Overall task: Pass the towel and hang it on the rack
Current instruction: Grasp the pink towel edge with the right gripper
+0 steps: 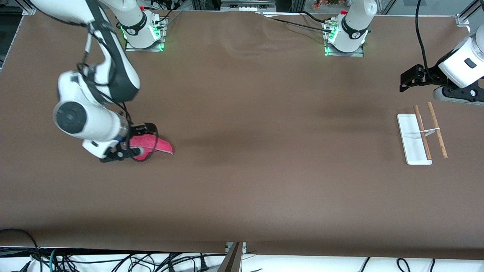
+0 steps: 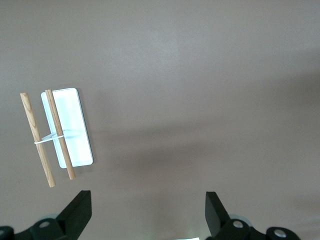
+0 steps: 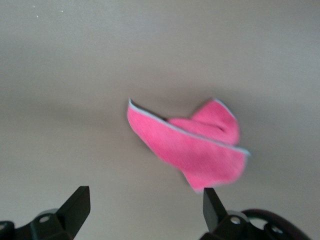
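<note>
Pickup step, judged: on the desk (image 1: 242, 170) the rack (image 1: 419, 138) stands at the left arm's end beneath the waiting, spread left gripper (image 2: 147, 212), while the right gripper (image 3: 142, 210), spread, hovers over the crumpled towel (image 1: 153, 145) at its end; next, descend and pinch.

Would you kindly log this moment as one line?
right pincer: open, over pink fuzzy towel, not gripping | left pincer: open, waiting near white-based wooden-rod rack | towel: crumpled on brown table
</note>
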You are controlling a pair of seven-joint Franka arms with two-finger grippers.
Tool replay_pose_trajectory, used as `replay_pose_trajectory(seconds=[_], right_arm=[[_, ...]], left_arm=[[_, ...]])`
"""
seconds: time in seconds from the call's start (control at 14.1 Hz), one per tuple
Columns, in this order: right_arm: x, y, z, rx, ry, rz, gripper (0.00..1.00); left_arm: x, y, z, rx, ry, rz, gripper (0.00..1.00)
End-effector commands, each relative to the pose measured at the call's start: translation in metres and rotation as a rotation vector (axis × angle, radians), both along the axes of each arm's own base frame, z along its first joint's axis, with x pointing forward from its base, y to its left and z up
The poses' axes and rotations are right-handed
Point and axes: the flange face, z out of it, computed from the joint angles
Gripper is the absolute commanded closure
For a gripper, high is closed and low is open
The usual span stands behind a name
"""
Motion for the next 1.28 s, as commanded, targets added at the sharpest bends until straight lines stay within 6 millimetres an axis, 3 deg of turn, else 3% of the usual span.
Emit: replay_pose_trajectory(seconds=[0.0, 0.21, 0.36, 1.0, 1.14, 1.21], right_arm=[[0.007, 0.018, -0.049, 0.034, -0.003, 0.022, 0.0], [0.002, 0.043, -0.098, 0.044, 0.0, 0.055, 0.0], [-0.003, 0.046, -0.121, 0.053, -0.019, 0.087, 0.0], [0.008, 0.037, -0.153, 0.102, -0.058, 0.244, 0.0], [0.005, 0.03, -0.16, 0.1, -0.04, 0.243, 0.05], [0.003, 0.025, -0.162, 0.103, -0.031, 0.257, 0.12]], left_arm=[[0.002, 0.0, 0.006, 0.023, 0.004, -0.014, 0.0], [0.002, 0.0, 0.006, 0.023, 0.004, -0.015, 0.0], [0.002, 0.0, 0.006, 0.025, 0.003, -0.015, 0.0], [0.002, 0.001, 0.006, 0.023, 0.004, -0.012, 0.0], [0.002, 0.001, 0.006, 0.023, 0.004, -0.012, 0.0], [0.002, 0.001, 0.006, 0.025, 0.004, -0.012, 0.0]])
